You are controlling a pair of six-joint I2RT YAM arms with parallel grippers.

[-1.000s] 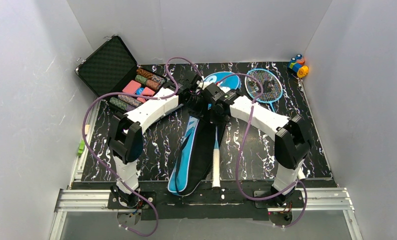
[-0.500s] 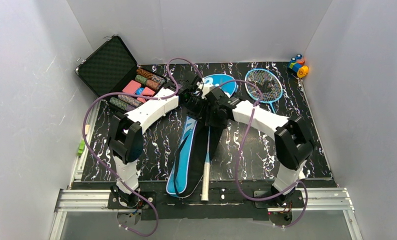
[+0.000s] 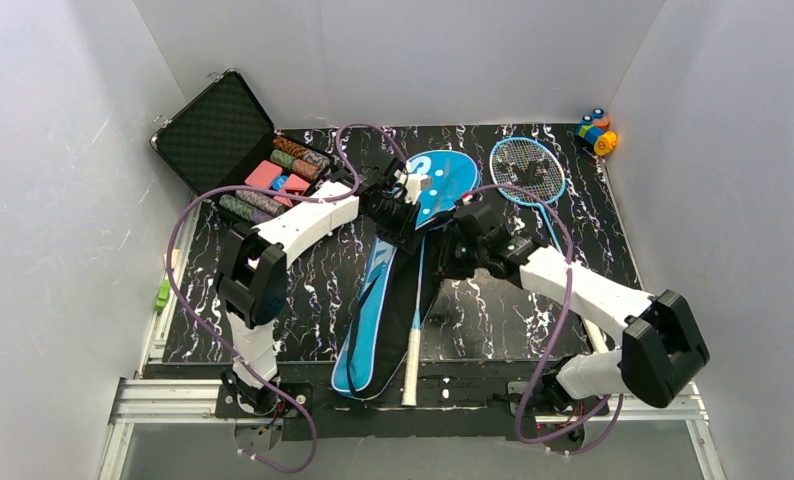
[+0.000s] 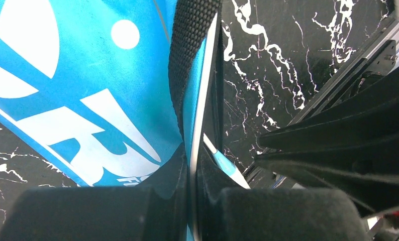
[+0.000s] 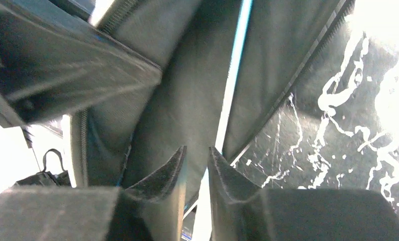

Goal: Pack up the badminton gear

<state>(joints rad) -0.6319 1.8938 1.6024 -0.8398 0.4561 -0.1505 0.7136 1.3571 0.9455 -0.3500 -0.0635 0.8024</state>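
White walls box in a black, white-veined table (image 3: 303, 270). The left gripper (image 4: 192, 196) is clamped tight on the edge of the blue bag (image 4: 77, 95), with the pale piping pinched between its pads. The black strap (image 4: 190, 50) runs away from the grip just beside it. This hold is near the middle of the bag's length, and the bag's mouth gapes there. The right gripper (image 5: 196, 168) hangs over the dark opening, just right of the left one, its jaws a little apart with nothing clearly between them. The blue shaft (image 5: 235, 70) of a racket (image 3: 414, 330) runs in line with the gap; whether the fingers touch it I cannot tell. That racket lies along the open bag, its head hidden inside and its white handle reaching the near table edge. The bag stretches from the far middle of the table to the near edge, between the arms. A second racket (image 3: 528, 168) lies flat far right, just beside the bag's head. An open case (image 3: 223, 130) of chips sits far left, and a small toy (image 3: 597, 131) is in the far right corner
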